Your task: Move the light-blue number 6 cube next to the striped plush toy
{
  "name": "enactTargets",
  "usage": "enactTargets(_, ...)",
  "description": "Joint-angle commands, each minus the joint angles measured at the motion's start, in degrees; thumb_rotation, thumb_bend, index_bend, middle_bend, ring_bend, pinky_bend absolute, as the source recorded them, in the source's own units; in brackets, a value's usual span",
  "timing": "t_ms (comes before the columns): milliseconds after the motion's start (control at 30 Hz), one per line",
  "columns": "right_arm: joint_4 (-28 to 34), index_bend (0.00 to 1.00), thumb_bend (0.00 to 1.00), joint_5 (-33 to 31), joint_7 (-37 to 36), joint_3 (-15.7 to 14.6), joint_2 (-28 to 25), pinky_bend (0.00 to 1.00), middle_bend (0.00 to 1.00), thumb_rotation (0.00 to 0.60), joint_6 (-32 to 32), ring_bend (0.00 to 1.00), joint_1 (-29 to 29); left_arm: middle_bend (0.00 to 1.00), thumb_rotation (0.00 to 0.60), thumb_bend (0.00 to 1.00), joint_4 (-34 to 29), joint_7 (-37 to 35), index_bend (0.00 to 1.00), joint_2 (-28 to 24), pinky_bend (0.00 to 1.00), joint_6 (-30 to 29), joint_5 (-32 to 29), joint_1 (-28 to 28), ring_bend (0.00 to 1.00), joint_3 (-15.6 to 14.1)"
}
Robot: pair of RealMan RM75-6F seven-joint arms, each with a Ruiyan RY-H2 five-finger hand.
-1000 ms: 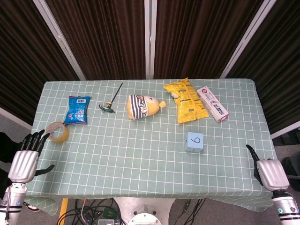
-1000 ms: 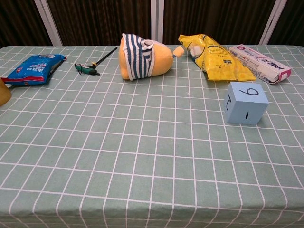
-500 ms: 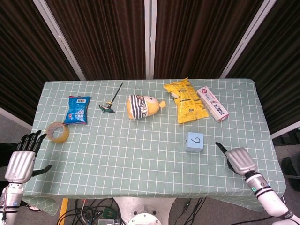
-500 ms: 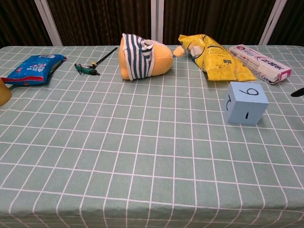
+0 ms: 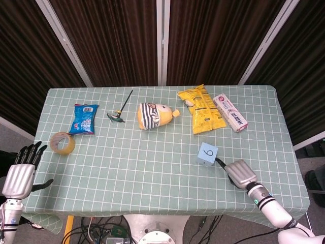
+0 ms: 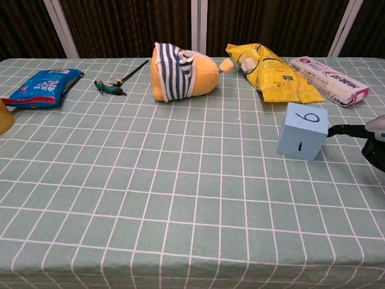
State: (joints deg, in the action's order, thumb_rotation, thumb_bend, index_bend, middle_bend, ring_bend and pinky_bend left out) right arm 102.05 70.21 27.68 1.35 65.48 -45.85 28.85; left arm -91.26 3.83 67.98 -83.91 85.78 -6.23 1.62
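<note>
The light-blue number 6 cube stands on the checked cloth, right of centre, turned a little askew. In the chest view the cube shows its 6 on top. My right hand lies just in front of it to the right, and one dark finger reaches the cube's right side; nothing is held. The striped plush toy lies further back and left, well apart from the cube, and it also shows as the striped plush toy in the chest view. My left hand hangs off the table's left edge, fingers apart.
A yellow snack bag and a white-pink box lie behind the cube. A small green tool, a blue packet and a tape roll are on the left. The table's front edge is near.
My right hand has come in from the table's right edge to the cube. The cube has shifted slightly left and turned. The left hand has drifted a little to the left.
</note>
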Motion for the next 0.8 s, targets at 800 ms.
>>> enactTargets(800, 5.49, 0.05, 1.0, -15.14, 14.23, 0.19, 3.58, 0.66, 0.88, 0.6, 4.05, 0.76, 15.43, 0.0, 0.6, 0.0, 0.82, -1.44, 0.07, -0.62, 0.04, -0.75, -0.52, 0.76, 0.0, 0.19)
